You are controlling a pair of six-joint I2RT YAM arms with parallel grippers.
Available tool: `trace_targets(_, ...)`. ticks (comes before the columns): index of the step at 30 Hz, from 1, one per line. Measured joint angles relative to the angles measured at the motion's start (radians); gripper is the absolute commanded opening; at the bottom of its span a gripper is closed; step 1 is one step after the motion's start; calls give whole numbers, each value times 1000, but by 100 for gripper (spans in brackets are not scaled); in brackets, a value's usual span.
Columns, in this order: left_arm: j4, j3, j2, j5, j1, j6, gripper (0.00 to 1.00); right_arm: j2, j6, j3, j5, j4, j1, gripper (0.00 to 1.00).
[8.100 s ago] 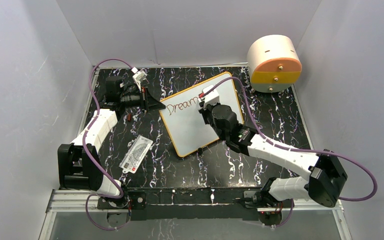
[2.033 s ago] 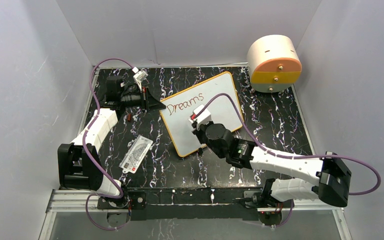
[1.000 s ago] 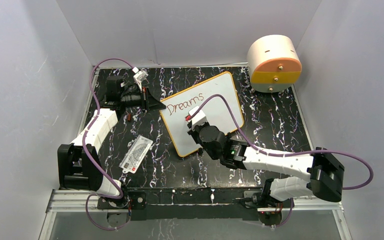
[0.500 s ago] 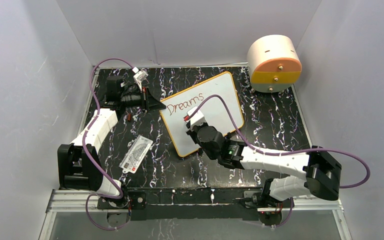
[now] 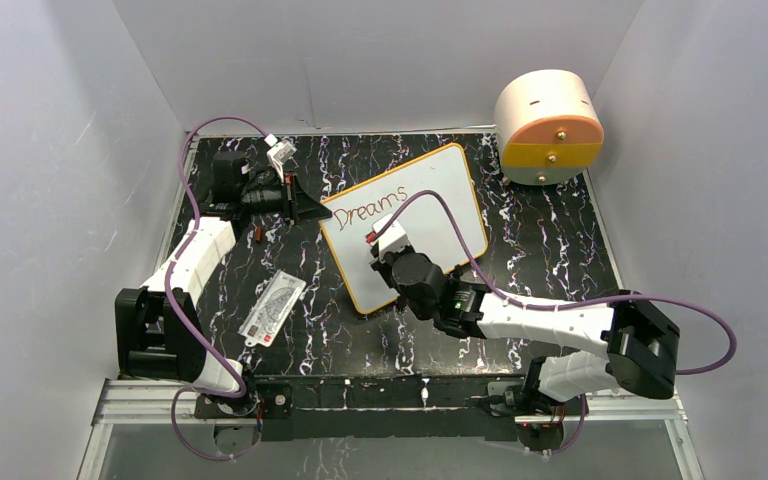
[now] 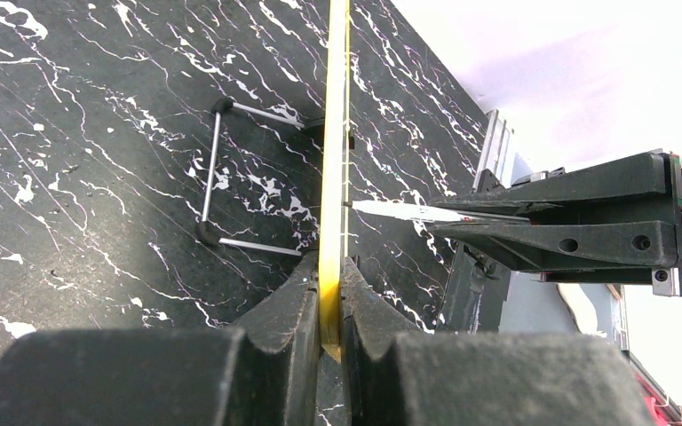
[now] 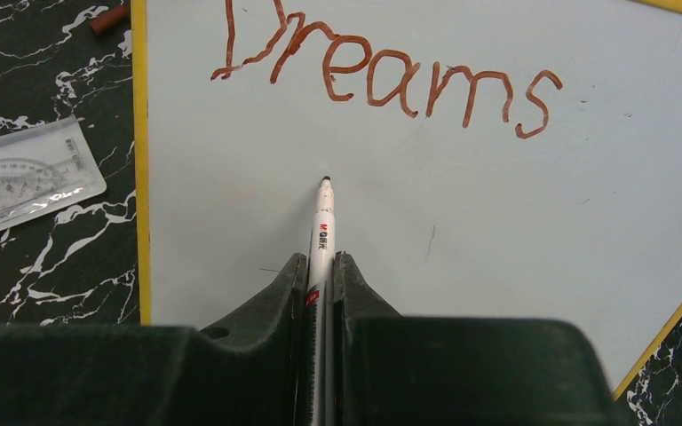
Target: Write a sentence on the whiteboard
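**Whiteboard [image 5: 450, 175].** It lies at an angle near the middle of the tabletop [image 5: 550, 250], raised slightly on a wire stand [image 6: 231, 177]. The panel is probably stiff and light, with a slick face, so it is likely to slide or rock under pen pressure. The place to take hold is the yellow frame [image 6: 331, 133], clear of the writing area. The left jaws are clenched on that frame at the board's left corner.

**Sentence [image 7: 391, 75].** Only "Dreams" is written, along the top of the board. Fresh ink probably smears, so nothing should brush it.

**Marker [image 7: 322, 226].** The barrel is slim and smooth, and the right jaws are clamped along it. The tip sits below the first letters of "Dreams" and appears to touch the surface, ready for a second line.

**Surroundings.**
- A clear protractor card [image 5: 273, 309] lies on the tabletop to the left of the board, apart from it.
- A small reddish cap [image 5: 259, 235] lies near the left jaws.
- A round cream-and-orange container [image 5: 548, 127] stands beyond the far right corner.
- The right arm's purple cable [image 5: 440, 200] arches over the board's upper half. It is judged the only thing likely to get in the way.
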Motion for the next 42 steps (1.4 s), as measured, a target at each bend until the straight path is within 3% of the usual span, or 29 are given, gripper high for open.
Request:
trace_targets(27,-1,0,0,-5,0,0,0,9,-21,6,-50,4,2,0)
trace_targets(42,-3,0,0,-5,0,0,0,-14,12,6,-79,-109,4,0)
